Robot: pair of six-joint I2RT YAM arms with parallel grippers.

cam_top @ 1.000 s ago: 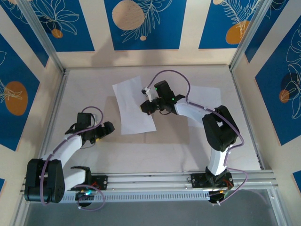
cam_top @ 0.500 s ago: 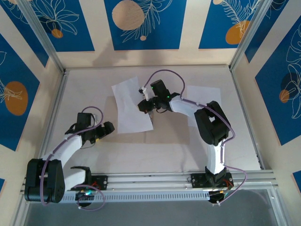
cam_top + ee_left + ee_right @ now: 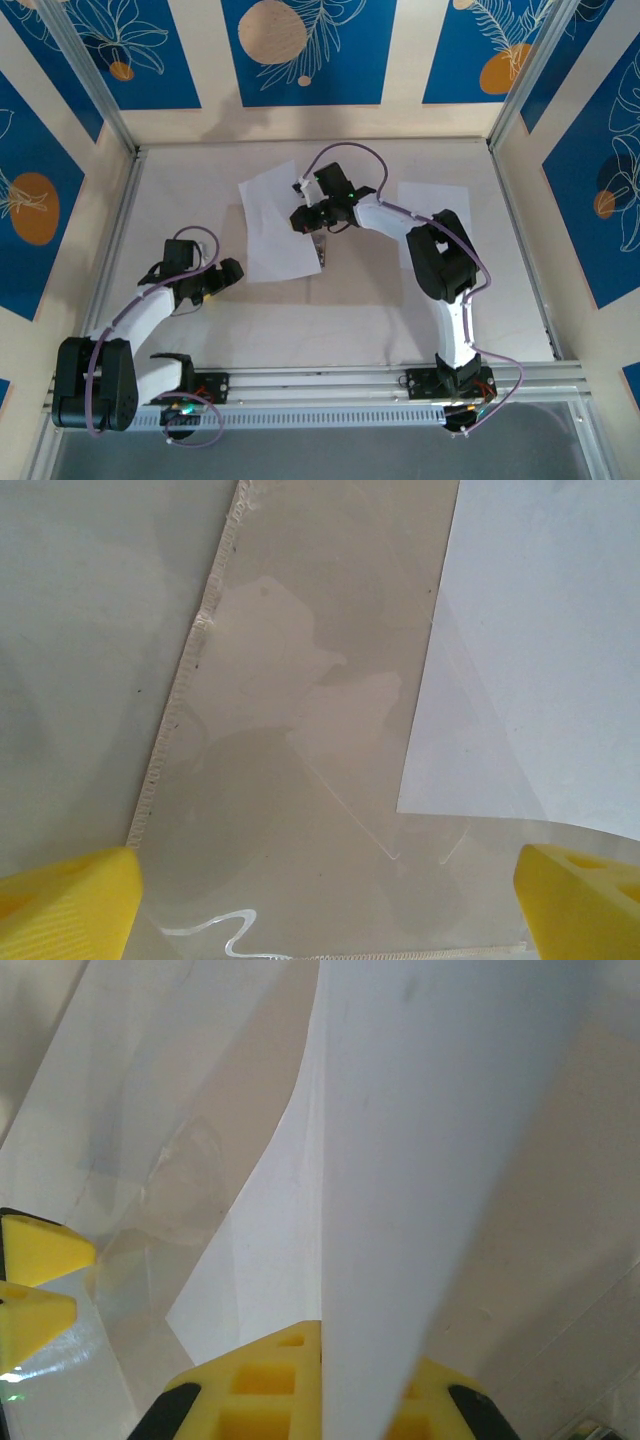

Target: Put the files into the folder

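One of the files, a white sheet (image 3: 270, 225), lies left of the table's middle. Its right edge is lifted and curled, and my right gripper (image 3: 308, 222) is shut on it. In the right wrist view that sheet (image 3: 420, 1160) rises from between the yellow fingers (image 3: 260, 1390). A second white sheet (image 3: 445, 200) lies flat at the right, partly under the right arm. The folder (image 3: 290, 680) looks like a glossy, see-through beige sleeve with a seamed edge, lying under and beside the sheet (image 3: 540, 630). My left gripper (image 3: 325, 910) hovers open over it, its jaws wide apart and holding nothing.
Aluminium rails and patterned walls close in the table (image 3: 350, 310) at the left, back and right. Both arm bases sit on the front rail (image 3: 320, 385). The right arm (image 3: 440, 260) arches over the middle right of the table.
My right gripper has moved left with the sheet's edge, which has buckled and shifted left. The left arm has hardly moved.
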